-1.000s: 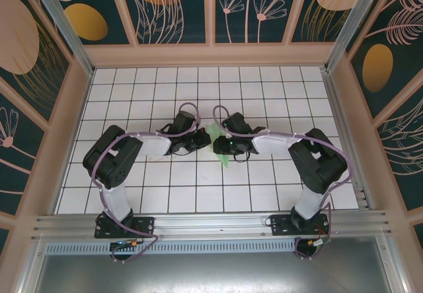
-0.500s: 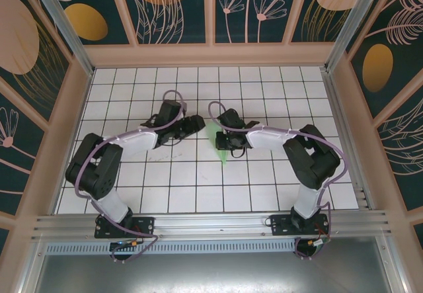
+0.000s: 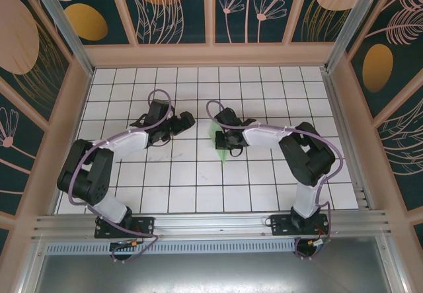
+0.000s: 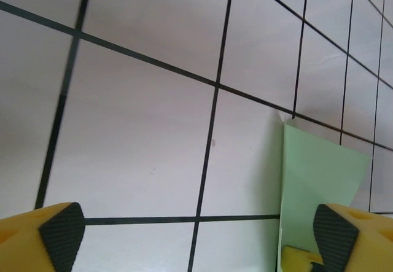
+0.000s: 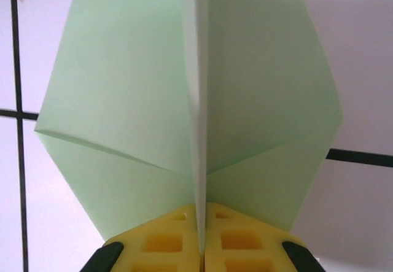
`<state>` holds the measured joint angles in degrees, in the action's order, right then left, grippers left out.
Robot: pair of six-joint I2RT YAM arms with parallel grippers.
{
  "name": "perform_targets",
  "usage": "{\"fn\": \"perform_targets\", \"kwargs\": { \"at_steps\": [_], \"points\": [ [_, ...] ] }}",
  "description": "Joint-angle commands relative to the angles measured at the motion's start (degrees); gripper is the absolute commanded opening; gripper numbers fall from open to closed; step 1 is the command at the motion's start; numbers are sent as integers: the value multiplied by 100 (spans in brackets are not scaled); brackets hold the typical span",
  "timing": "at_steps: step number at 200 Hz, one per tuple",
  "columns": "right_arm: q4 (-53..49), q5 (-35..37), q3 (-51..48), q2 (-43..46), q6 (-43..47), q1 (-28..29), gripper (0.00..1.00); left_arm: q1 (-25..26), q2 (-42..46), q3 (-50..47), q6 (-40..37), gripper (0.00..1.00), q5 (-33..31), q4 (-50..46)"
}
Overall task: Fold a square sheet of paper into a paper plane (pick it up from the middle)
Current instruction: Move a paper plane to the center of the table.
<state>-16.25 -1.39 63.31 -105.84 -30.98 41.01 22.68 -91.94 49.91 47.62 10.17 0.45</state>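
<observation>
We watched the left end effector (image 3: 183, 120) pull back left over the last second. Its fingers were wide and empty, and it sat well apart from the paper plane (image 3: 223, 150). The right end effector (image 5: 201, 238) had just closed on the plane's centre crease, with the wings splayed on the counter (image 3: 198, 174) mid-grid. We judged the two-arm creasing finished and the handoff done.

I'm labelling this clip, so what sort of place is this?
Probably a lab robot cell, not a home: a grid-tiled table boxed in by printed floral panels, with two robot arms bolted to an aluminium rail.
</observation>
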Motion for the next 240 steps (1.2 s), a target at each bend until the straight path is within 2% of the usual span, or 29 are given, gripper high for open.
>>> {"fn": "perform_targets", "kwargs": {
  "at_steps": [1, 38, 89, 132, 160, 198, 214, 240],
  "points": [
    [-220, 339, 455, -90, -56, -172, 8, -112, 202, -33, -125, 98, -278, -232],
    [-240, 365, 1292, -639, 244, -608, 6, -211, 342, -60, -229, 99, -441, -385],
    [-863, 276, 2717, -1701, 874, -936, 7, -229, 543, -97, -511, 99, -786, -576],
    [-1120, -36, 3335, -2190, 1206, -1289, 10, -227, 589, -58, -751, 98, -883, -651],
    [-1205, -48, 3438, -2230, 1231, -1310, 16, -229, 612, -11, -823, 98, -983, -664],
    [-1498, 141, 3668, -2087, 1122, -1311, 25, -229, 572, 456, -942, 99, -1447, -706],
    [-1602, 200, 3710, -1899, 1061, -1315, 31, -229, 571, 787, -1069, 98, -1748, -738],
    [-1556, 445, 3581, -1303, 938, -1323, 47, -229, 613, 1254, -1473, 99, -2307, -786]
  ]
}}
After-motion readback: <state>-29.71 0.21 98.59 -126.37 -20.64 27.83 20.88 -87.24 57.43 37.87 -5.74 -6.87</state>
